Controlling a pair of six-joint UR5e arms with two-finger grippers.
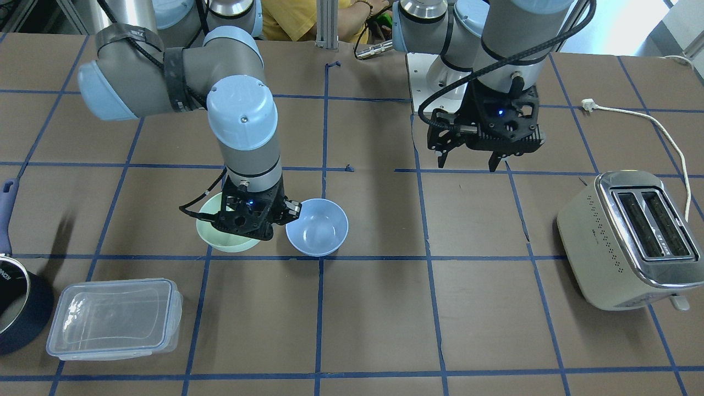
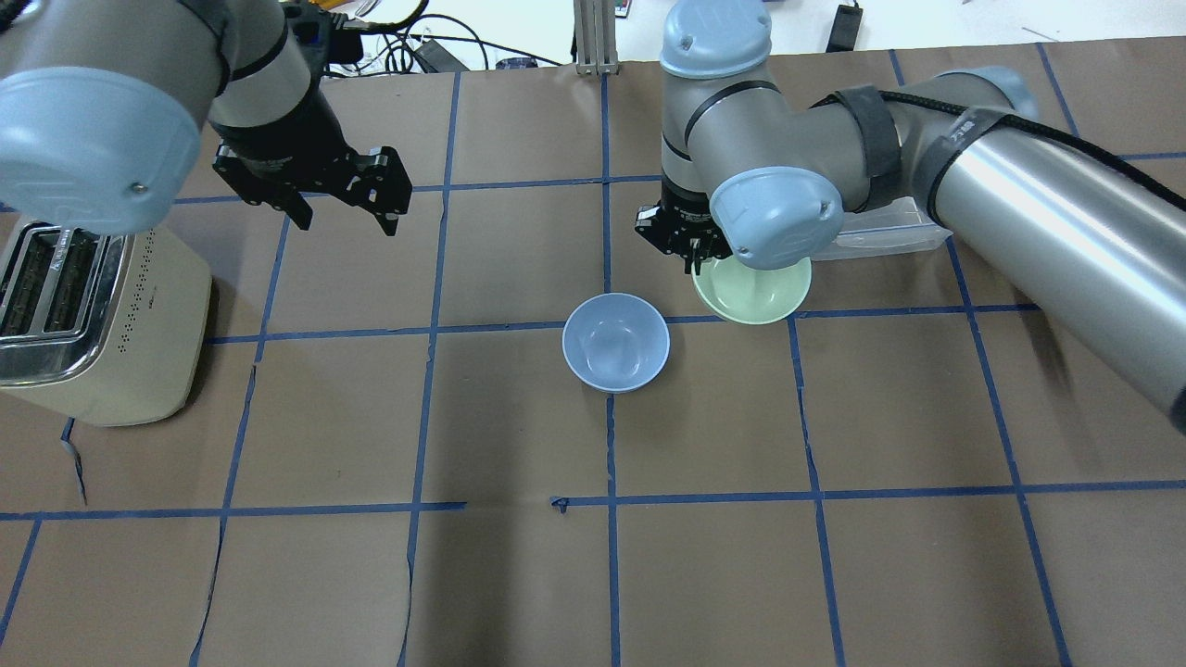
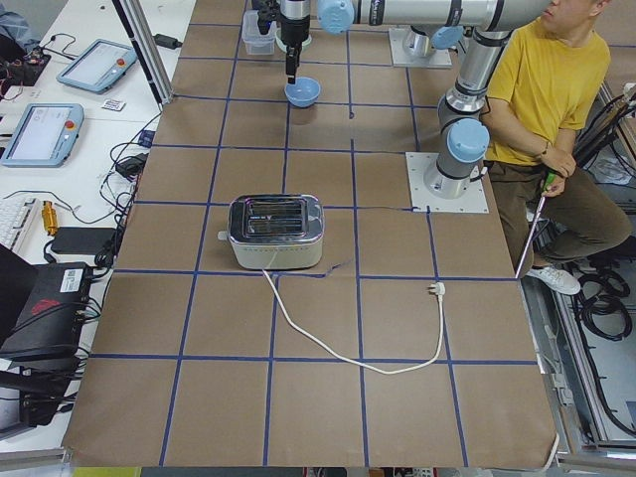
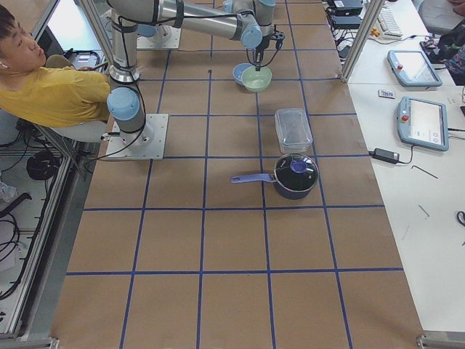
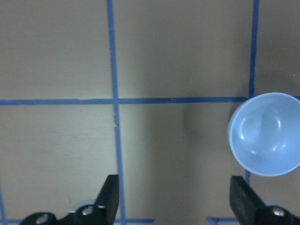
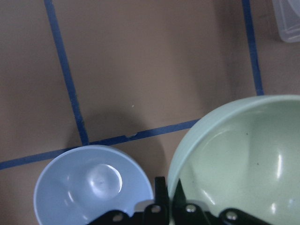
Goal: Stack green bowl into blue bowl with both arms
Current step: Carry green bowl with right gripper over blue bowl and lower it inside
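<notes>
The pale green bowl (image 1: pixel 220 237) is in the air beside the light blue bowl (image 1: pixel 317 226), which stands on the table. My right gripper (image 1: pixel 258 219) is shut on the green bowl's rim on the side nearest the blue bowl. The right wrist view shows the green bowl (image 6: pixel 243 154), the blue bowl (image 6: pixel 93 183) and the gripper (image 6: pixel 169 188) with one finger inside the rim and one outside. The green bowl is lifted off the table. My left gripper (image 1: pixel 470 162) is open and empty, hovering apart from both bowls. In its wrist view the blue bowl (image 5: pixel 265 133) lies ahead to the right.
A cream toaster (image 1: pixel 632 239) with a white cord (image 1: pixel 660 132) stands on my left side. A clear lidded container (image 1: pixel 115 318) and a dark saucepan (image 1: pixel 16 308) sit beyond the green bowl on my right side. A person in yellow (image 3: pixel 542 89) sits behind the arm bases.
</notes>
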